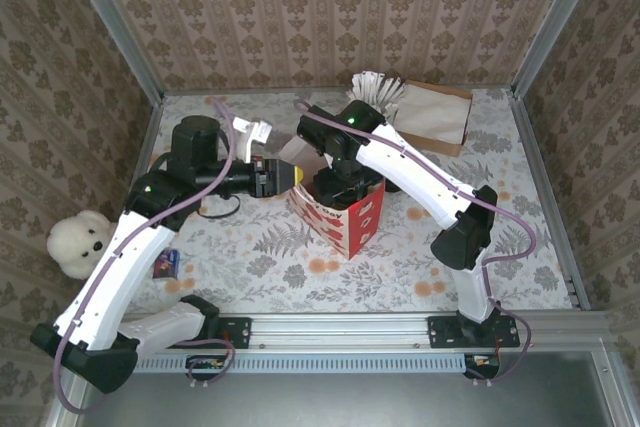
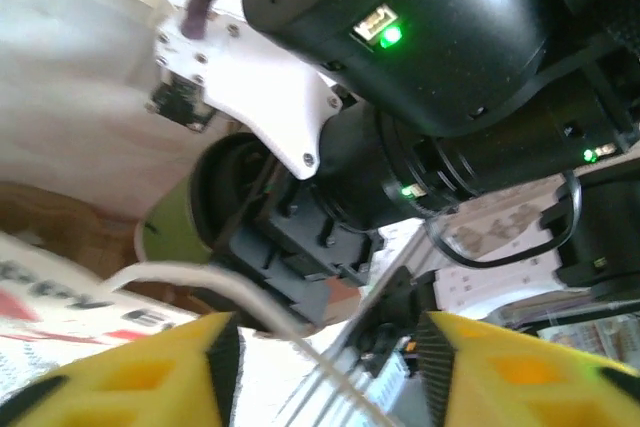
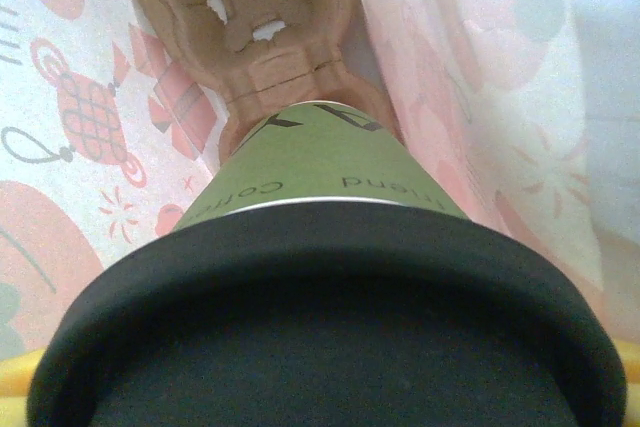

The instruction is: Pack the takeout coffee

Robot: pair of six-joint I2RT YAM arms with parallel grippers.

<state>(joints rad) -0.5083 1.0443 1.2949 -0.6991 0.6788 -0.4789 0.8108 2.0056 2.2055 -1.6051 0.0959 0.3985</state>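
The takeout coffee (image 3: 320,162), a green paper cup with a black lid (image 3: 330,327), hangs inside the red-and-white printed bag (image 1: 350,222). Its base is at a pocket of the brown pulp cup carrier (image 3: 250,27). My right gripper (image 3: 325,392) reaches down into the bag (image 1: 340,185) and is shut on the cup at its lid, with slivers of yellow finger at both lower corners. My left gripper (image 1: 292,175) hovers at the bag's left rim, jaws open. In its wrist view the gripper (image 2: 325,347) has the bag's white cord handle (image 2: 180,282) running loosely between its fingers, with the green cup (image 2: 170,227) beyond.
A white teddy bear (image 1: 80,244) sits at the left edge with a small blue item (image 1: 166,264) beside it. A shallow brown cardboard box (image 1: 437,115) and a fanned bundle of thin white items (image 1: 378,95) lie at the back. Metal frame rails border the table.
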